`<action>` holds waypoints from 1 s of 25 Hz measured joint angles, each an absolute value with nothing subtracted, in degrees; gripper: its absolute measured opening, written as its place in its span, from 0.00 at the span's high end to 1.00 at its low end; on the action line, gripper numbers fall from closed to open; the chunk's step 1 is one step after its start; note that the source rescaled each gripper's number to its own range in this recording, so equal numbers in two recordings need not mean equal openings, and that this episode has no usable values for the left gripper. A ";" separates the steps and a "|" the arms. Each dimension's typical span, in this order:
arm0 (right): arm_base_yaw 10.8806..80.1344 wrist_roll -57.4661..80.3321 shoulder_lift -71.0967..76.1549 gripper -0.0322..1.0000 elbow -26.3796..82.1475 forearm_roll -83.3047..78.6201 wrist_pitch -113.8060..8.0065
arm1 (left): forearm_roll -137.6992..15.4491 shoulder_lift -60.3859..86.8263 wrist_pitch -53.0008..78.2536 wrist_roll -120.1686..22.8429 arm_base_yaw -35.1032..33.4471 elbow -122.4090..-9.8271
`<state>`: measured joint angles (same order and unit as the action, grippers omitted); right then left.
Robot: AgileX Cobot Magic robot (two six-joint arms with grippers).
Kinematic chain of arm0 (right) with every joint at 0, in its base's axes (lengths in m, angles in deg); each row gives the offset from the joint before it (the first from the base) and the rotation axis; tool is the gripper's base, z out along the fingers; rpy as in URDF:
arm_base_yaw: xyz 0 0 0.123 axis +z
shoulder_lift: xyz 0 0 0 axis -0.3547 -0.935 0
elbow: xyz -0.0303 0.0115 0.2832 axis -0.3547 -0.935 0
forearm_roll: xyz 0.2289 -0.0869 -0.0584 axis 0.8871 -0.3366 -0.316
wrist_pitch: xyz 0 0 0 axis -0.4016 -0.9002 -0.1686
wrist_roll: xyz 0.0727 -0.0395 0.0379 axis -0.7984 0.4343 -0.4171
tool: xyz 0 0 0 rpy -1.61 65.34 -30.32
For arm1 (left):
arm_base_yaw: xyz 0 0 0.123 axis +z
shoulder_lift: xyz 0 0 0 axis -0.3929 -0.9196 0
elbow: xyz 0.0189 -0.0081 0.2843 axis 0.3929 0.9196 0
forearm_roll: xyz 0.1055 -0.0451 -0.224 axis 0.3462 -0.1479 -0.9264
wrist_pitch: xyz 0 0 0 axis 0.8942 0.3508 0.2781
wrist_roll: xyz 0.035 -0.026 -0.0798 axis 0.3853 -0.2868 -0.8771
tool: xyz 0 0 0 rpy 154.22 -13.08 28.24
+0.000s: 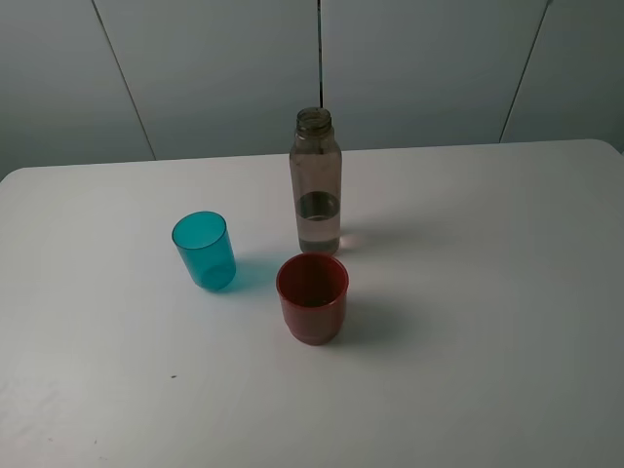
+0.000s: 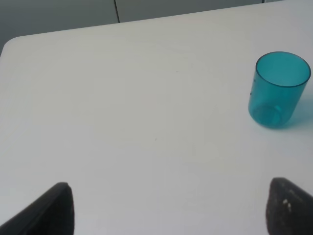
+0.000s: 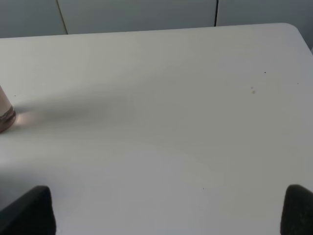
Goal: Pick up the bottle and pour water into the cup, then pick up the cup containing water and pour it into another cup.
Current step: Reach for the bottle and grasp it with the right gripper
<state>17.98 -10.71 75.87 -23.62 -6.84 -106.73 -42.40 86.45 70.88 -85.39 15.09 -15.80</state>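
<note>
The tall clear bottle (image 1: 316,180) stands upright and capless at the middle of the white table (image 1: 487,292), with some water in its lower part. To its left stands the teal cup (image 1: 205,251), seen too in the left wrist view as the teal cup (image 2: 278,89). In front of the bottle is the wider red cup (image 1: 312,297). Neither arm shows in the exterior high view. My left gripper (image 2: 168,208) is open, well short of the teal cup. Just as wide open is my right gripper (image 3: 168,210), with only the bottle's base (image 3: 5,115) at the picture's edge.
Grey wall panels (image 1: 195,68) rise behind the table's far edge. The table's rounded far corners (image 3: 293,29) show in both wrist views.
</note>
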 joint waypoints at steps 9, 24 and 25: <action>17.98 -10.71 75.87 0.00 -23.62 -6.84 -106.73 | -42.40 86.45 70.88 -85.39 15.09 -15.80; 17.98 -10.71 75.87 0.00 -23.62 -6.84 -106.73 | -42.40 86.45 70.88 -85.39 15.09 -15.80; 17.98 -10.71 75.87 0.00 -23.62 -6.84 -106.73 | -42.40 86.45 70.88 -85.39 15.09 -15.80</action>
<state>17.98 -10.71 75.87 -23.62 -6.84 -106.73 -42.40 86.45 70.88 -85.39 15.09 -15.80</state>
